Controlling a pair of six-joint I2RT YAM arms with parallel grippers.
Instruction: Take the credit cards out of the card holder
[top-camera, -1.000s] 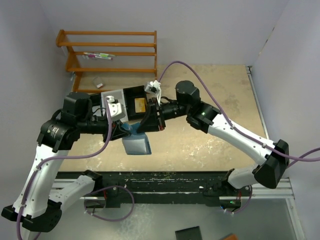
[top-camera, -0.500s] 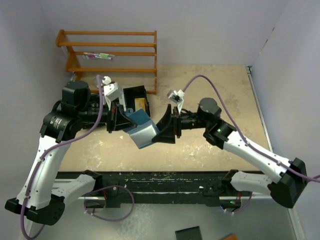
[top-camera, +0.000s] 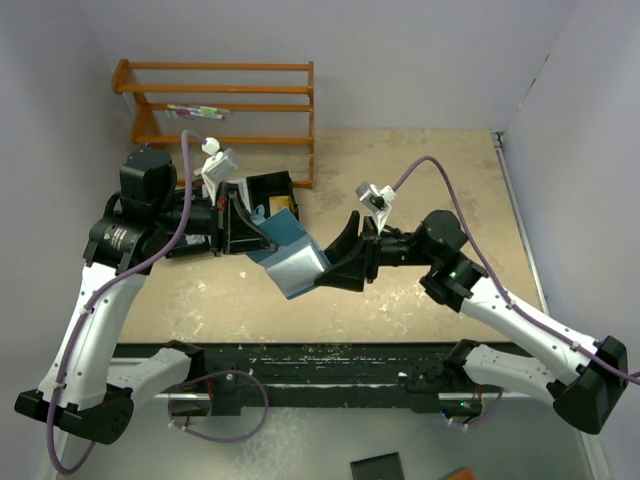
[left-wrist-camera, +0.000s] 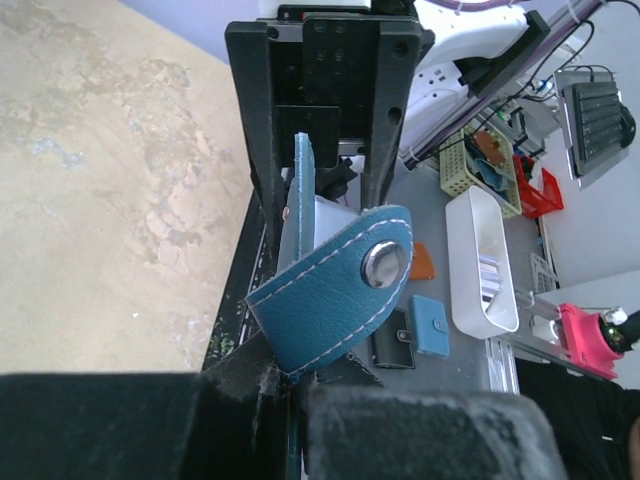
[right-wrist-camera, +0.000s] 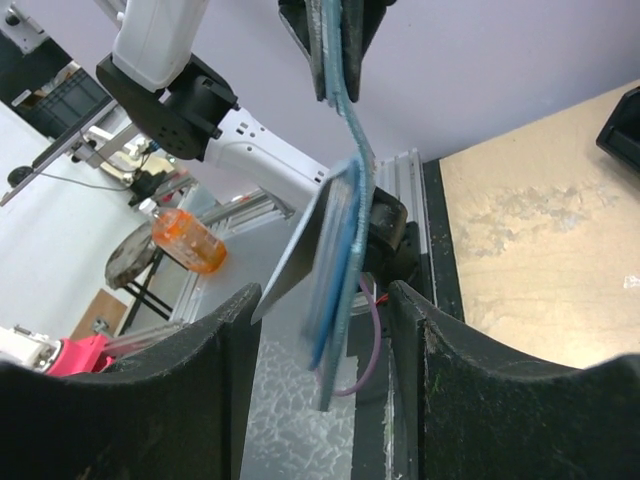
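Now, the step: I judge this to be the opening stage. The card holder (top-camera: 292, 257) is up in the air between my two arms and no card is out of it yet.
Card holder: it hangs over the table (top-camera: 420, 170), tilted, its upper end at 10 o'clock and its lower end at 4 o'clock in the top view. Its leaves are parted a little, and the strap with the metal snap (left-wrist-camera: 385, 263) curls loose to one side.
Left claw (top-camera: 250, 225): it is clamped on the holder's upper edge. The right wrist view shows both of its fingers pinched onto the blue leaf.
Right claw (top-camera: 338, 262): its fingers are spread, at 4 o'clock of the holder. They straddle the lower end, and neither pad looks to be pressing it.
Credit cards: I cannot pick out a card edge inside. A pale flat leaf shows beside the blue one in the right wrist view, but I cannot tell whether it is a pocket or a card.
Tray (top-camera: 262, 186): it is black and sits on the table at 11 o'clock of the holder. A gold-tan patch lies inside it, too small to name.
Next move, as I judge it: my left claw must hold firm while my right claw lines up on one leaf or a card edge only, then closes and draws toward 4 o'clock.
Risk: if it nips both leaves together, that only shuts the holder again.
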